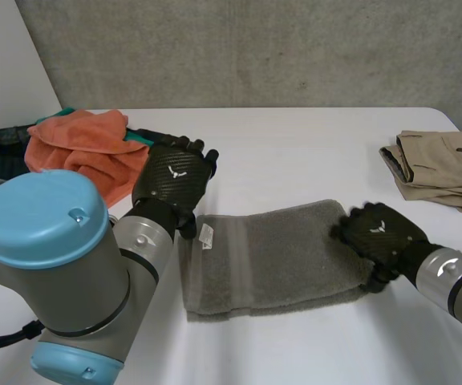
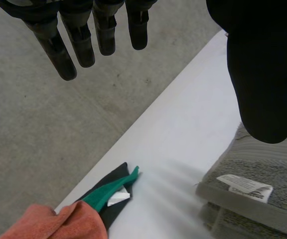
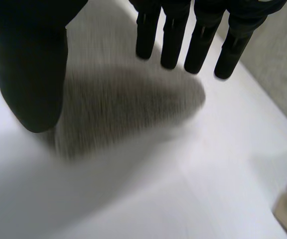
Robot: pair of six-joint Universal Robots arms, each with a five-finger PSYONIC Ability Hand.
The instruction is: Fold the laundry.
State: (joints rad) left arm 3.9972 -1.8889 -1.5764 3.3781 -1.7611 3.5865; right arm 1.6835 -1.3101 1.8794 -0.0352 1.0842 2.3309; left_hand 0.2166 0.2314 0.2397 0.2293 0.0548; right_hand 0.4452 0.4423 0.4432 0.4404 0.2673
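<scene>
A grey towel (image 1: 271, 257) lies folded into a long strip on the white table (image 1: 311, 152), with a white label (image 1: 207, 235) at its left end. My left hand (image 1: 171, 180) hovers open just behind that end. In the left wrist view its fingers (image 2: 78, 45) are straight, and the towel (image 2: 263, 169) with its label (image 2: 245, 186) lies under the thumb. My right hand (image 1: 379, 233) is over the towel's right end. Its fingers (image 3: 173, 40) hang straight above the towel's end (image 3: 123, 109) and hold nothing.
A heap of orange cloth (image 1: 83, 148) with green and black cloth (image 1: 139, 136) under it sits at the back left, close to the table edge (image 2: 148, 134). Folded beige trousers (image 1: 443, 168) lie at the back right.
</scene>
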